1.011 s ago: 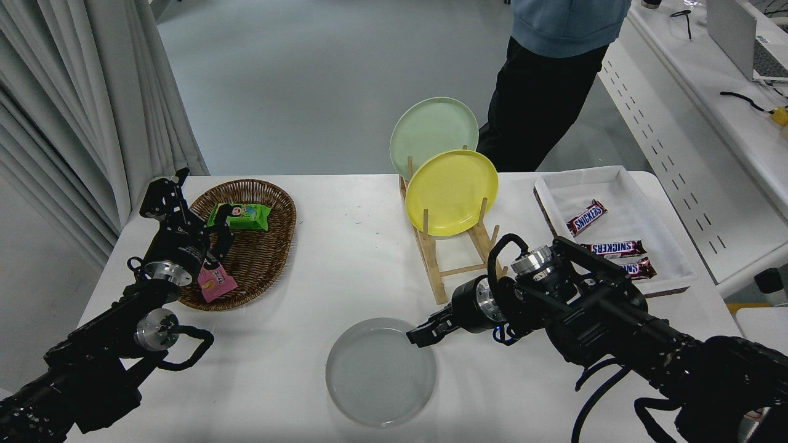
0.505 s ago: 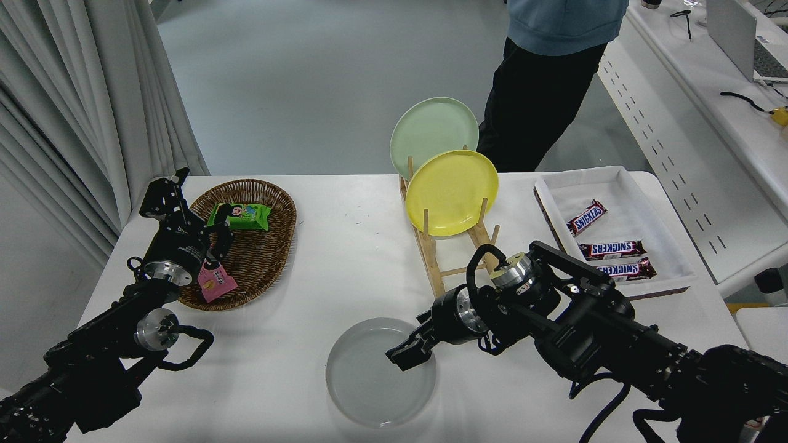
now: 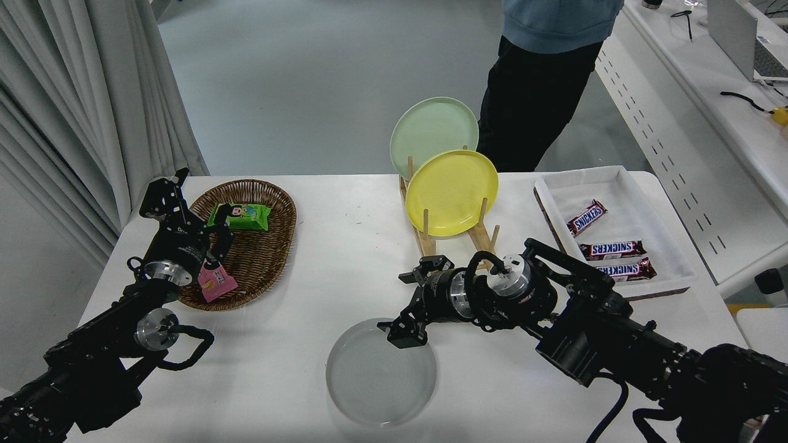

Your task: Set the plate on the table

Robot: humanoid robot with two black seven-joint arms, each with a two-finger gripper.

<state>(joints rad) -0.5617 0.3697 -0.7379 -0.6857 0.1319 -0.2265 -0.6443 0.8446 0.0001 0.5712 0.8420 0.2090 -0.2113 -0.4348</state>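
Two arms are seen over the table [image 3: 345, 246]. The plate [image 3: 380, 373], light gray and round, is laid flat on the white top near the front edge, roughly at centre. The right gripper [image 3: 411, 303] is held above the plate's far rim, with its fingers spread wide apart: one fingertip [image 3: 403, 335] is seen over the rim, the other [image 3: 414, 275] well back toward the rack. Nothing is held between them; whether the lower fingertip touches the rim cannot be told. The left gripper [image 3: 169, 200] is parked at the lower left, over the near-left edge of the wicker basket [image 3: 265, 252]; whether it is apart or together cannot be told. A green snack pack [image 3: 240, 216] is lying inside the basket and a pink packet [image 3: 214, 281] is at its near rim, just beside the left wrist. A wooden rack [image 3: 440, 258] is placed behind the right gripper, with a yellow plate [image 3: 451, 192] stood upright in it and a pale green plate [image 3: 433, 128] upright behind that. A white tray [image 3: 615, 184] is set at the right, with three chocolate bars [image 3: 611, 249] inside. A person [image 3: 542, 80] is stood at the far side. A white desk [image 3: 689, 67] with a laptop [image 3: 745, 40] is seen at the upper right.
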